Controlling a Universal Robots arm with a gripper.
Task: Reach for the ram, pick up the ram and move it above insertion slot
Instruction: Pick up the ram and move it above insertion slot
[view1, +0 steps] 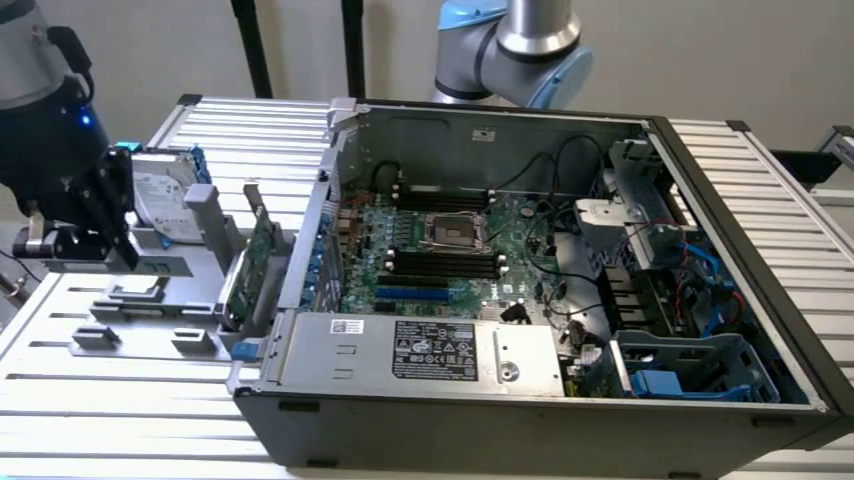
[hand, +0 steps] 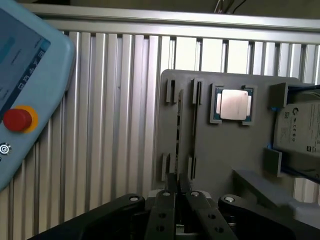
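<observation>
Looks to be the carrying step: grasp made, ram lifted. From the wrist: gripper (hand: 178, 178) poised over a grey holder (hand: 225, 150) lying on the ribbed metal surface (hand: 115, 130), jaws drawn together, tips all but touching, the thin ram pinched between them. In the exterior view, low over that same holder, well to the exterior view's left of the open computer case (view1: 534, 440).

Held in the tips and in line with them: the ram (hand: 178, 131), in the air above the small clips (hand: 170, 93) of the holder. Seen edge-on, so no more than a long, thin line, dark with pale breaks. Green face and chips not to be made out from this angle. Just beside it, a darker line (hand: 194, 130) of like length: another stick or a bare groove, impossible to tell. Further along the holder, a square processor (hand: 233, 105) in its recess, then a hard drive (hand: 300, 132).

Well apart from all this, inside the case: long dark slots (view1: 441, 266) next to the processor socket (view1: 447, 232), judged the likely destination.

For the carry from here, by judgement: need of jaws kept closed on that thin edge, kept square along its length, brought across to the slots. Slim and stiff by the look of it, and likely to tip if held off-centre.
</observation>
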